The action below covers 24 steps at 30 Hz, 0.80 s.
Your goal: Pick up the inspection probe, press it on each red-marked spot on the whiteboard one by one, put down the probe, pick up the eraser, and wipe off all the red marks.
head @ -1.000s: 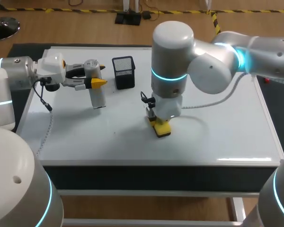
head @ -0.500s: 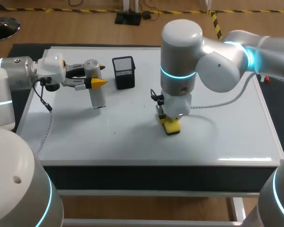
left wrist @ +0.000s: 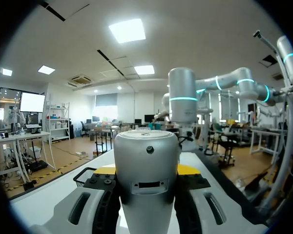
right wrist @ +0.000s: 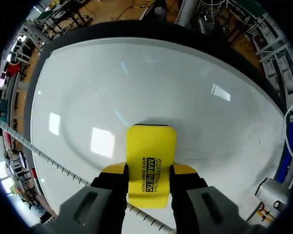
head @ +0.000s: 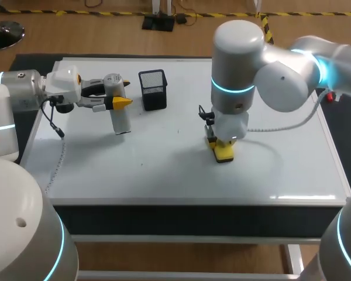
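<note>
**Item: eraser, mid-wipe, carried off to your right in the last second.**
Your right pincer [head: 224,153] has slid sideways along the whiteboard [head: 281,158] over the past second, its jaws clenched on the eraser [right wrist: 151,161] throughout. That reads as a wiping stroke in progress. No red mark shows ahead of that pincer or beside it, so the wiping looks close to done, though the arm hides part of the board. Your left pincer [head: 118,93] has not moved. It is clamped on the inspection probe [head: 121,120], which hangs below it above the board, so the put-down step looks skipped. Eraser: a bright yellow block with rounded corners and dark print across its back. It sits between the right fingers, jutting out ahead of them, face flat on the board under the pincer.
</note>
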Each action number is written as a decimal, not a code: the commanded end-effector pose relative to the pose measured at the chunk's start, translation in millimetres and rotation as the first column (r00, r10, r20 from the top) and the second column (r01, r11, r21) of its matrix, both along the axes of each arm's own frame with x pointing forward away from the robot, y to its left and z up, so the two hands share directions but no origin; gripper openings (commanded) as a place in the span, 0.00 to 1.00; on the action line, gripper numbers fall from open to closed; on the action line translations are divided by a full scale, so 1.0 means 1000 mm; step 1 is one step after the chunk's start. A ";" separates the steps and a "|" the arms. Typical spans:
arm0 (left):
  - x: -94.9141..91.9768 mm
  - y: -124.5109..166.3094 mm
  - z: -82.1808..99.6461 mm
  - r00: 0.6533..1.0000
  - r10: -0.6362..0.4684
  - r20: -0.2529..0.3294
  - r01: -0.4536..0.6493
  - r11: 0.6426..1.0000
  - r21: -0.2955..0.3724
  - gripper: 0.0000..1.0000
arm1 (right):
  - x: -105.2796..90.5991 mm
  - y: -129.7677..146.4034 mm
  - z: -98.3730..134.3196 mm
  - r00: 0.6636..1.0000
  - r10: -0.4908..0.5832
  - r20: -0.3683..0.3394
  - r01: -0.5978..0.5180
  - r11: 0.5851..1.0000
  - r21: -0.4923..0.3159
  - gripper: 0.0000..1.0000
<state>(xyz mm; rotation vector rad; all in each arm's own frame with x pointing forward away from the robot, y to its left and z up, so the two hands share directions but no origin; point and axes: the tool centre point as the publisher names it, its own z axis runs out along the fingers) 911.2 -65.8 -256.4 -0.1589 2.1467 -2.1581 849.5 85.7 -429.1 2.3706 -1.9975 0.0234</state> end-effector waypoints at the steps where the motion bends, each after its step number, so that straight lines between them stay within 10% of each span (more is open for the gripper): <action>1: 0.001 0.000 0.001 1.000 -0.004 -0.001 0.004 1.000 -0.001 0.00 | 0.008 -0.015 0.005 1.000 -0.007 -0.027 0.008 1.000 0.017 0.00; 24: 0.001 0.000 0.001 1.000 -0.004 -0.001 0.004 1.000 -0.001 0.00 | 0.029 -0.054 0.032 0.999 -0.034 -0.030 0.034 0.999 0.018 0.00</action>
